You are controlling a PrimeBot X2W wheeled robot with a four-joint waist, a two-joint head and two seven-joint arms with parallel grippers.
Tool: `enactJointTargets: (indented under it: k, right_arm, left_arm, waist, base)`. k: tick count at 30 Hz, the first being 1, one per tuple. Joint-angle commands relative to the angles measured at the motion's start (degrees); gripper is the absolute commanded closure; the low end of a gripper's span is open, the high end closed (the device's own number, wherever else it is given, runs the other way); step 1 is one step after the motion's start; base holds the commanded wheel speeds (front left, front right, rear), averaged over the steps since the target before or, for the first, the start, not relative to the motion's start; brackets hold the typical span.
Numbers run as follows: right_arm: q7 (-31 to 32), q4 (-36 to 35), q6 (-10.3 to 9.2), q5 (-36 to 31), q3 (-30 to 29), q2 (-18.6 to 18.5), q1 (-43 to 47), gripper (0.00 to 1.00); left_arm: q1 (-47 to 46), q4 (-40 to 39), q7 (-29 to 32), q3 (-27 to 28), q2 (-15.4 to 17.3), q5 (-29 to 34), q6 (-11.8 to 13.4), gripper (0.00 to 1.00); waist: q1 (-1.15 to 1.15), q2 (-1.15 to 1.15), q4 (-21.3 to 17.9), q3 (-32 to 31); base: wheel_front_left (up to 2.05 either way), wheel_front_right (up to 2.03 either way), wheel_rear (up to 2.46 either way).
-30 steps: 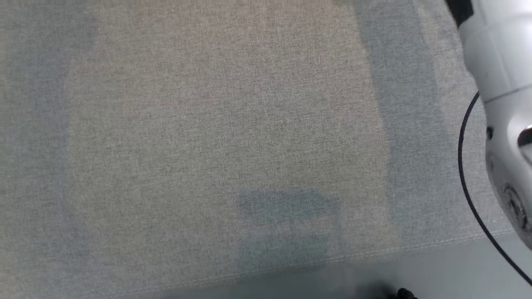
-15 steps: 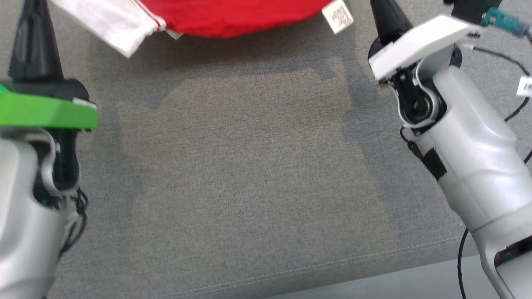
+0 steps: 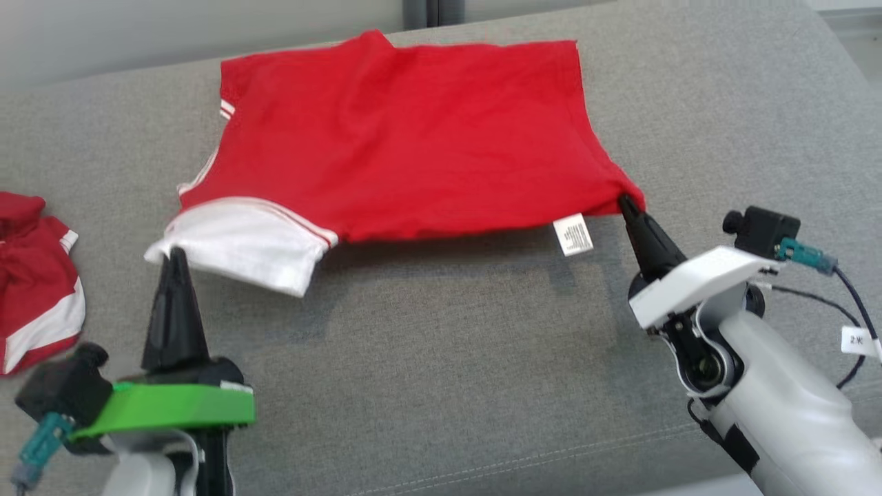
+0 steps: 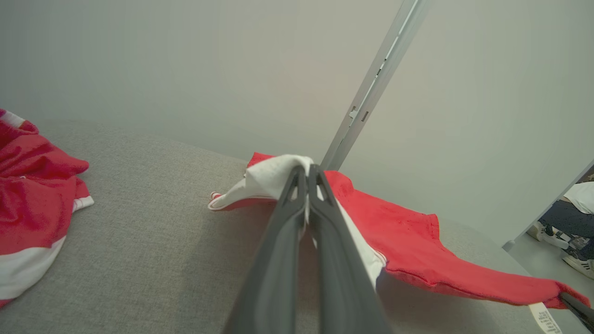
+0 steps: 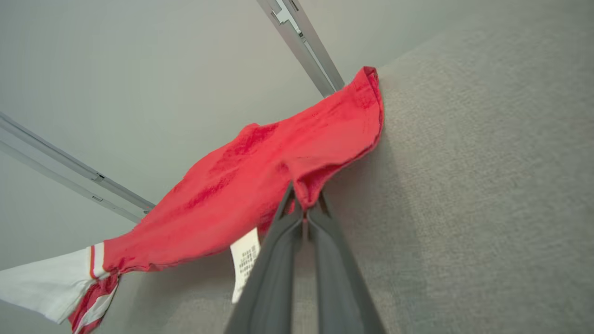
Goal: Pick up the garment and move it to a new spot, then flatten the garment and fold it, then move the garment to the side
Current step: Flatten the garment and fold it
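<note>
- nearest, along the lower edge of the head view: two pale grey forearms, with a flat green plastic bracket [image 3: 172,410] on the left wrist and a flat white plastic bracket [image 3: 689,282] on the right.
- beside the right wrist: a thin black cable [image 3: 854,296], looping off a small black block with a teal plug.
- under both arms: a wide grey woven cushion [image 3: 448,358], with a stitched seam close to its front edge.
- left gripper [image 3: 177,256]: long dark fingers pressed together, pinching the near corner of a white sleeve with red stripes [image 3: 241,241].
- right gripper [image 3: 623,202]: fingers likewise closed, clamped on the near right corner of the red cotton t-shirt [image 3: 413,138].
- just beside that grip: a white printed care label [image 3: 573,234], hanging from the hem.
- shirt stretched between the two grippers, its near edge raised off the cushion with a shadow beneath, its far edge down on the cushion close to the back.
- far left on the same cushion, well apart from the shirt: a crumpled red and white garment [image 3: 34,289], lying in a heap.
- beyond the cushion: a plain pale wall [image 4: 185,69], crossed by a slim grey metal rail [image 4: 376,83].
- farthest, at the right edge of the left wrist view: a person's legs in dark trousers [image 4: 564,218] and pale shoes, too small to tell more.
</note>
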Motion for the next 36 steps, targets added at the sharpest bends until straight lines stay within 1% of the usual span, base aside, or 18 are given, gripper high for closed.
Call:
enactJointTargets:
  k: [1,5,10,15,21,26,32,36]
  right_arm:
    - [-0.39,-0.33,0.02,-0.35,-0.11,-0.75,1.87,1.00]
    - [0.23,-0.73,0.02,0.33,-1.34,-2.15,6.60,1.00]
    - [1.63,-1.62,0.02,-0.64,-3.14,-3.30,12.62,1.00]
    - [3.31,-1.98,0.02,-2.45,-5.36,-4.13,17.54,1.00]
    - [5.35,-2.75,0.01,-4.53,-8.92,-4.56,21.71,1.00]
    - [7.64,-3.23,0.02,-7.77,-12.50,-3.79,24.59,1.00]
    - [9.97,-5.90,0.01,-11.28,-15.53,-0.24,24.61,1.00]
    - [12.52,-8.47,0.02,-10.21,-18.06,2.22,24.11,1.00]
  left_arm:
    - [2.30,0.01,-0.15,0.34,-0.98,0.47,-0.46,1.00]
    - [8.09,1.25,-0.15,1.90,-4.51,1.27,-2.18,1.00]
    - [14.70,4.24,-0.09,1.01,-8.13,2.99,-4.39,1.00]
    - [18.77,5.91,-0.08,0.24,-9.60,3.61,-5.16,1.00]
    - [21.99,6.97,-0.08,-0.22,-9.89,3.48,-5.40,1.00]
    - [22.66,8.62,-0.08,-1.32,-10.02,3.91,-5.96,1.00]
    - [18.64,8.79,-0.08,-1.75,-9.03,7.52,-6.73,1.00]
    - [15.60,7.77,-0.08,-1.33,-7.84,9.35,-7.11,1.00]
  waist:
    - [0.01,0.00,0.13,-2.58]
    - [0.01,0.00,0.48,-4.69]
    - [0.01,0.00,1.10,-7.65]
    - [0.01,0.00,1.60,-9.10]
    - [0.01,0.00,1.94,-9.63]
    - [0.01,0.00,2.19,-9.46]
    - [0.01,0.00,1.96,-9.12]
    - [0.01,0.00,1.40,-8.95]
  base:
    - [0.00,0.00,0.00]
    - [0.00,0.00,0.00]
    - [0.00,0.00,0.00]
    - [0.00,0.00,0.00]
    - [0.00,0.00,0.00]
    - [0.00,0.00,0.00]
    - [0.00,0.00,0.00]
    - [0.00,0.00,0.00]
